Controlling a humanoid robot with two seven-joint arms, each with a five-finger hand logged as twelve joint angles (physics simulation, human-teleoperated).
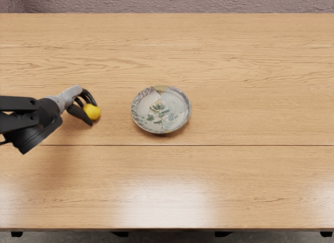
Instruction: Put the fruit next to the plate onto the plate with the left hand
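A small yellow fruit (93, 112) lies on the wooden table, left of a grey patterned plate (180, 102). My left hand (84, 105) comes in from the left edge and its dark fingers (87, 96) curl around the fruit, touching it from the left and above. I cannot tell whether the fruit is lifted off the table. The plate carries nothing but its leaf pattern. A gap of bare wood separates fruit and plate. The right arm does not show.
The wooden table (235, 164) spans the whole view, with its far edge against a grey wall at the top and its front edge at the bottom.
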